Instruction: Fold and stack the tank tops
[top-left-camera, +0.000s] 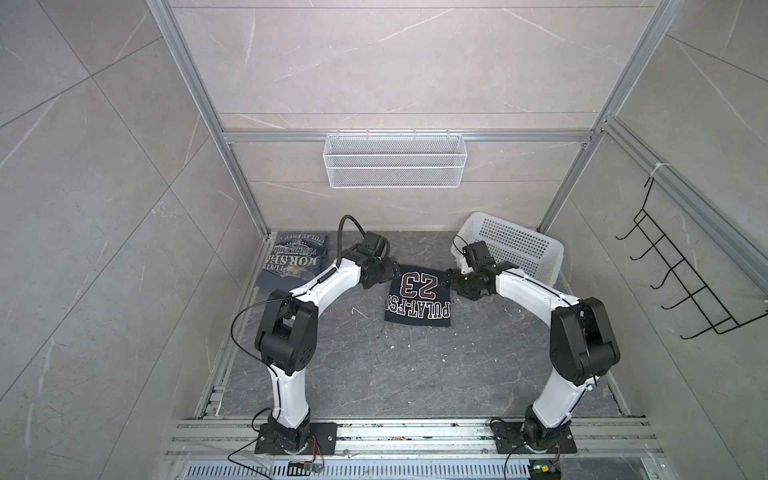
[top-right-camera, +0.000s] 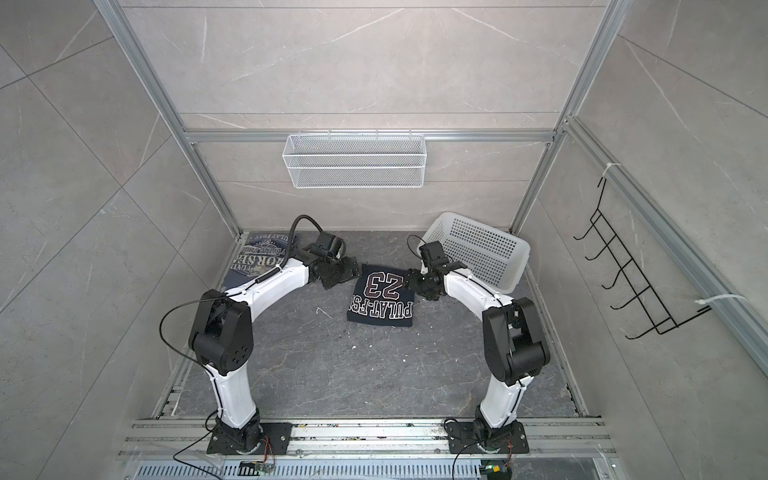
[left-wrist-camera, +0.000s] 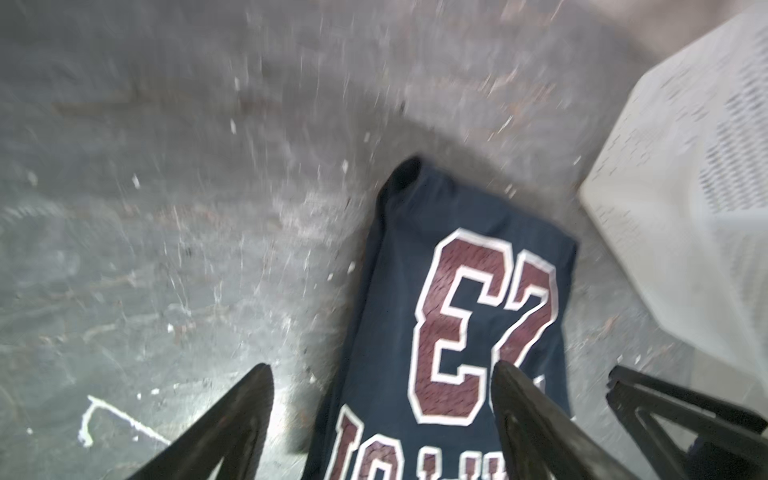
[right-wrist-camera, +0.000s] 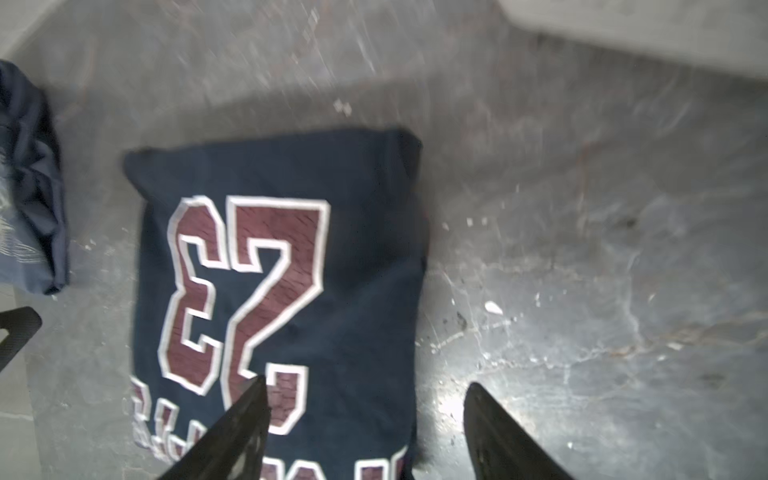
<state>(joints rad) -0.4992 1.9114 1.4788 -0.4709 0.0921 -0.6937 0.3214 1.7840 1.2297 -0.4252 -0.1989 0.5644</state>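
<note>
Left gripper (left-wrist-camera: 380, 365) jaws apart; navy top (left-wrist-camera: 478, 216) rectangular

Navy tank top (top-left-camera: 417, 299) (top-right-camera: 381, 297) (left-wrist-camera: 457, 291) (right-wrist-camera: 291, 270): folded to a compact rectangle, flat at the centre of the work surface (top-left-camera: 374, 365), maroon "23" facing up. Slate-blue tank top (top-left-camera: 291, 259) (top-right-camera: 253, 257): folded, white lettering up, far left corner. The two lie well apart, unstacked.

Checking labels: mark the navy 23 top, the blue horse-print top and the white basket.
navy 23 top (top-left-camera: 418, 297), in a top view, cloth between number and lettering.
blue horse-print top (top-left-camera: 291, 260), in a top view, on the white lettering.
white basket (top-left-camera: 515, 246), in a top view, on its perforated wall.
</note>
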